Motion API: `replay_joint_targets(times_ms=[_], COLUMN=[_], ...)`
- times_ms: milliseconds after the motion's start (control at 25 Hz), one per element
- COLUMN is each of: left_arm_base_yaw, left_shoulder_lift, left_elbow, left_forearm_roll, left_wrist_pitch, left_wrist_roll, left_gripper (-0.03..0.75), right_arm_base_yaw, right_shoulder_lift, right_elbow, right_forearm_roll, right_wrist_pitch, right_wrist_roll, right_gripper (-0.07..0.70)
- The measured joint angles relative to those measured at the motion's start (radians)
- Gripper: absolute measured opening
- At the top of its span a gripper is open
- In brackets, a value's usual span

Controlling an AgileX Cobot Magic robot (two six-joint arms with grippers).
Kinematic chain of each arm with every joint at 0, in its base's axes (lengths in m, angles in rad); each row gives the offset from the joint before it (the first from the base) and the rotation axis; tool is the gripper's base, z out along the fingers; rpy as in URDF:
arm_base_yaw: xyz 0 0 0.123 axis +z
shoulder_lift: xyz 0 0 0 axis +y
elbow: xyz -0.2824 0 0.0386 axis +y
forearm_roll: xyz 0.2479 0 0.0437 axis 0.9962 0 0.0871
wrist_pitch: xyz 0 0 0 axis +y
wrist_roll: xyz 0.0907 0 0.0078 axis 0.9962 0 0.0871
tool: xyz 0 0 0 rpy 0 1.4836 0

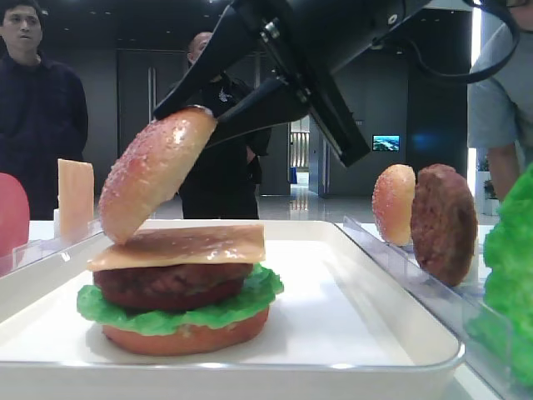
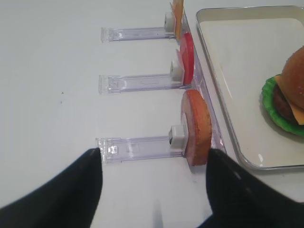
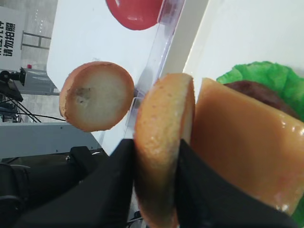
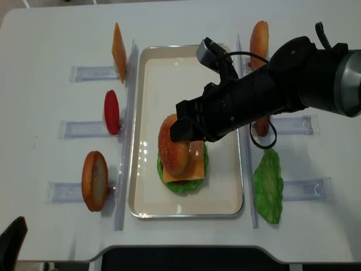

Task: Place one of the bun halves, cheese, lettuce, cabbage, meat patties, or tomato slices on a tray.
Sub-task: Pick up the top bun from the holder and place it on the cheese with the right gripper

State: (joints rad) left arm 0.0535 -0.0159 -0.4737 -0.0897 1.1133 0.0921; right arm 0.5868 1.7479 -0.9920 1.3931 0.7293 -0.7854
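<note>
My right gripper (image 1: pixel 196 117) is shut on the seeded, golden-brown top bun (image 1: pixel 154 171), holding it steeply tilted over the burger stack on the white tray (image 1: pixel 400 317). The bun's low edge is at the left edge of the cheese (image 1: pixel 179 246); I cannot tell if they touch. Under the cheese lie a meat patty (image 1: pixel 171 283), lettuce (image 1: pixel 241 304) and a flat bottom bun (image 1: pixel 183 337). In the right wrist view the bun (image 3: pixel 164 142) stands edge-on between the black fingers (image 3: pixel 118 180), next to the cheese (image 3: pixel 242 142). My left gripper (image 2: pixel 154 154) hangs open over the table left of the tray (image 2: pixel 228 61).
Clear racks flank the tray. The left one holds a cheese slice (image 4: pixel 118 45), a tomato slice (image 4: pixel 111 112) and a flat orange bun (image 4: pixel 95 180). The right one holds a paler bun (image 1: pixel 393 202), a patty (image 1: pixel 443 223) and lettuce (image 4: pixel 268 186). People stand behind the table.
</note>
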Motion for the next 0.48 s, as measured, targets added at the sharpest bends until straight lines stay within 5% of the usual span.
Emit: replay_joint_targets(times_ms=[480], left_arm_base_yaw=[0.000], left_shoulder_lift=[0.000], left_elbow=[0.000], left_forearm_roll=[0.000], left_wrist_pitch=[0.000], left_wrist_roll=[0.000], left_gripper=[0.517], right_arm_base_yaw=[0.000], right_shoulder_lift=[0.029], right_elbow=[0.000], right_forearm_roll=[0.021], right_wrist_pitch=[0.006], right_wrist_roll=[-0.001], right_gripper=[0.181])
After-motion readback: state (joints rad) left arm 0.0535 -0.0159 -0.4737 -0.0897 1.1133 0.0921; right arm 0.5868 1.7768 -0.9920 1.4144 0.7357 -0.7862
